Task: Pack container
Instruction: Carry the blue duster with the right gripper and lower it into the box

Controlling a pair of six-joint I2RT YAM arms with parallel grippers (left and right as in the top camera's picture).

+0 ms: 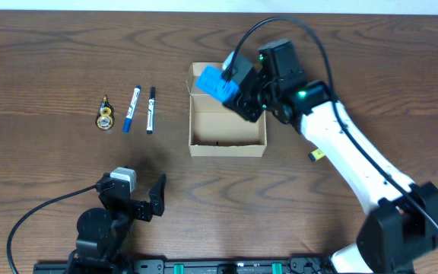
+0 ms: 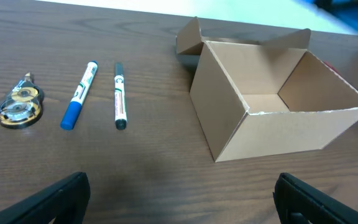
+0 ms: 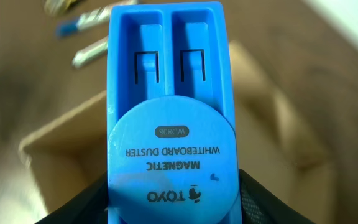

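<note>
The container [image 1: 227, 144] is an open tan cardboard box at the table's middle, its flap lid folded back; it shows empty in the left wrist view [image 2: 272, 130]. My right gripper [image 1: 234, 91] is shut on a blue whiteboard duster [image 1: 213, 82], held above the box's far left corner. That duster [image 3: 169, 112] fills the right wrist view, black fingers [image 3: 263, 202] pressing its two sides, the blurred box [image 3: 61, 149] below. My left gripper [image 1: 139, 199] stands open near the front edge with nothing between its fingers [image 2: 55, 199].
Left of the box lie a blue marker [image 1: 131, 109], a black marker [image 1: 150, 110] and a correction tape dispenser [image 1: 106, 115]; all three show in the left wrist view [image 2: 79, 94] [image 2: 119, 94] [image 2: 18, 107]. A small yellow item [image 1: 315, 155] lies right of the box.
</note>
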